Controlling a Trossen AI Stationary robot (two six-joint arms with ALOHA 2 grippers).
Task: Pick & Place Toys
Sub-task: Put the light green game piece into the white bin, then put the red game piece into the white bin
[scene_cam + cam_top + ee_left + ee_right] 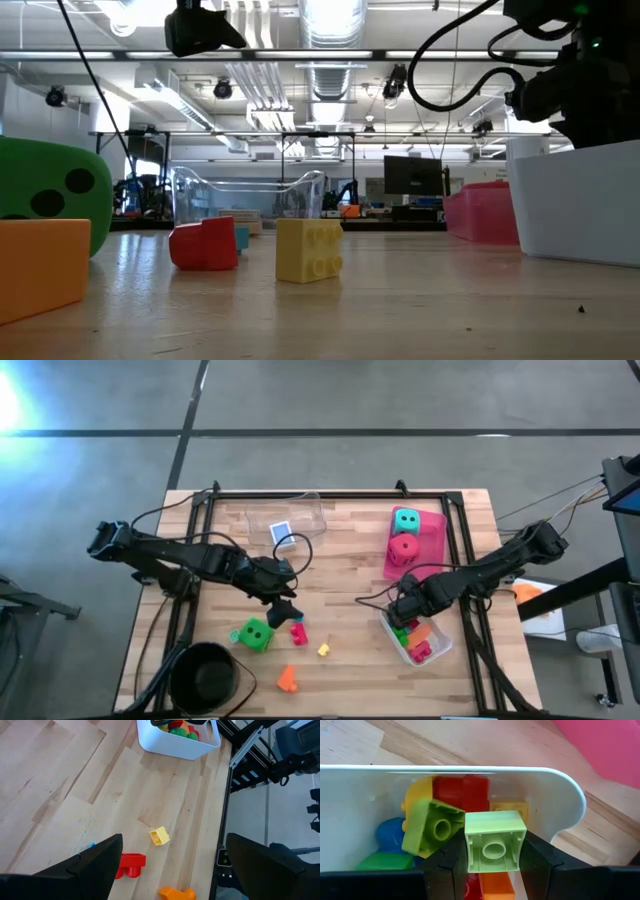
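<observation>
While the right tool hangs over the white tray, its fingers clenched on a light green brick, the drop-off step looks nearly done. Next, I'd judge, it must let go so the brick falls among the red, yellow and blue bricks already inside. That arm reaches in from the bench's right edge, bent low. The left tool hovers mid-bench with its fingers spread wide and empty, above a red brick, with a yellow brick and an orange brick lying loose nearby.
</observation>
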